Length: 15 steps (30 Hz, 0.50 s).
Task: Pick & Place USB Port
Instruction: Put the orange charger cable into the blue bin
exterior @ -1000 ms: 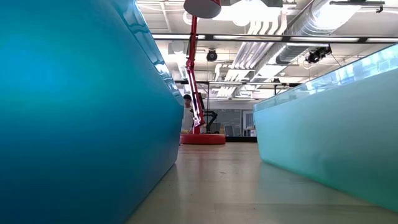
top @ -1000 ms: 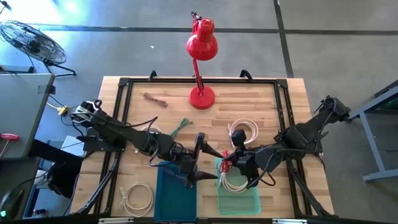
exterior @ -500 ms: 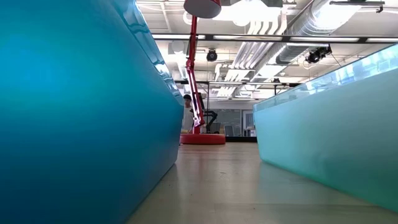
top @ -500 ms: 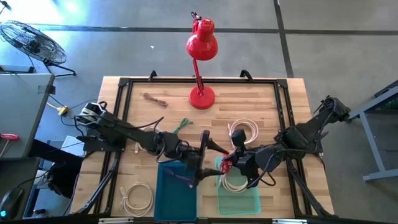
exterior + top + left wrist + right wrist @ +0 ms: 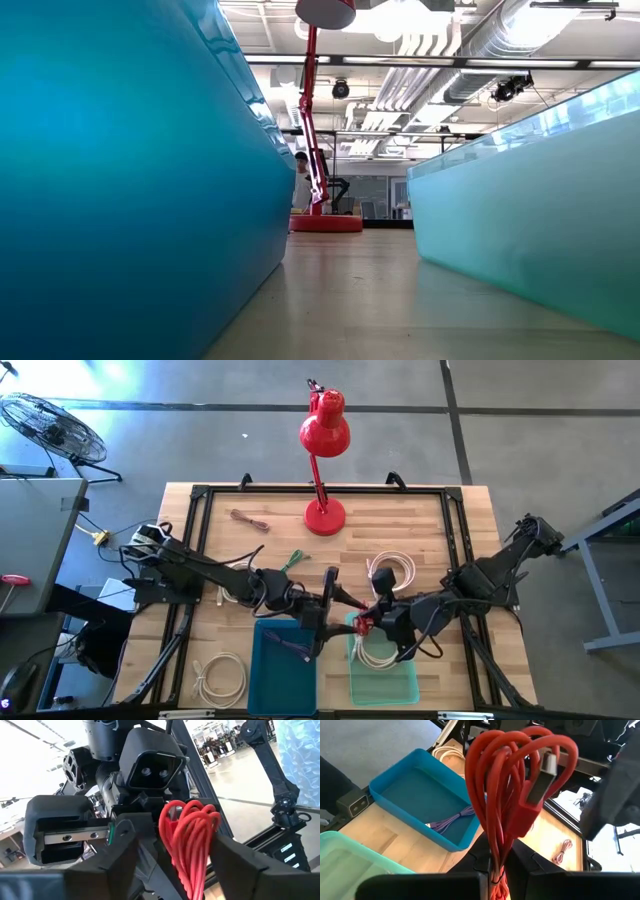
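A coiled red USB cable [image 5: 362, 623] hangs in the air between the two grippers, above the gap between the blue tray [image 5: 256, 670] and the green tray [image 5: 410, 682]. My right gripper [image 5: 372, 618] is shut on it. In the right wrist view the cable's loops [image 5: 510, 780] stand up from the fingers, and the plug with its silver end [image 5: 547, 762] points away from them. My left gripper [image 5: 340, 600] is open. In its wrist view its fingers stand on either side of the red bundle [image 5: 187, 840]; whether they touch it I cannot tell. A purple cable [image 5: 452, 820] lies in the blue tray. My right gripper holds the red cable by the gathered lower end of its coil [image 5: 496, 862], pinched between the two fingers [image 5: 465, 885]. The bundle is lifted clear of the table. Its loops stand up out of the fingers toward the left gripper.
White cables [image 5: 375, 652] lie in the green tray; other white coils lie on the table [image 5: 392, 573] and near its front left [image 5: 220, 678]. A green cable [image 5: 290, 563] and a brown cable [image 5: 250, 519] lie farther back. A red lamp [image 5: 323, 515] stands at the far edge.
My left gripper has moved toward the table's right, closing in on the red cable held by my right gripper. Its open fingers now stand around the bundle. My right gripper and the cable have stayed where they were.
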Motion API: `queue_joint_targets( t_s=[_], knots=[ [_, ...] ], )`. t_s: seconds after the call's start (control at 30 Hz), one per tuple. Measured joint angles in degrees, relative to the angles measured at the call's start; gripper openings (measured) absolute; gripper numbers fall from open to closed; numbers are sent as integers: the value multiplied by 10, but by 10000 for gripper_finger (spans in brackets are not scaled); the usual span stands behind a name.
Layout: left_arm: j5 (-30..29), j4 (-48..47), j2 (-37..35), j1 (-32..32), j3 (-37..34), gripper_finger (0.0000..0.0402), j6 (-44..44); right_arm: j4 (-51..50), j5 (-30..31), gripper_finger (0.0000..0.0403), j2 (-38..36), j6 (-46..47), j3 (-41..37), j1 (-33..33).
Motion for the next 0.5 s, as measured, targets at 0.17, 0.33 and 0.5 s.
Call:
queue_joint_targets(
  t_s=[0.17, 0.33, 0.5],
  knots=[
    [-2, 2, 4, 0, 0, 114, 8, 0, 2, 18, 0, 0, 0, 0],
    [-7, 10, 9, -2, 0, 25, 32, -3, 0, 18, 0, 12, 0, 0],
    [-17, 13, 9, -2, 0, 31, 30, -11, 1, 47, -1, 43, 0, 0]
  ],
)
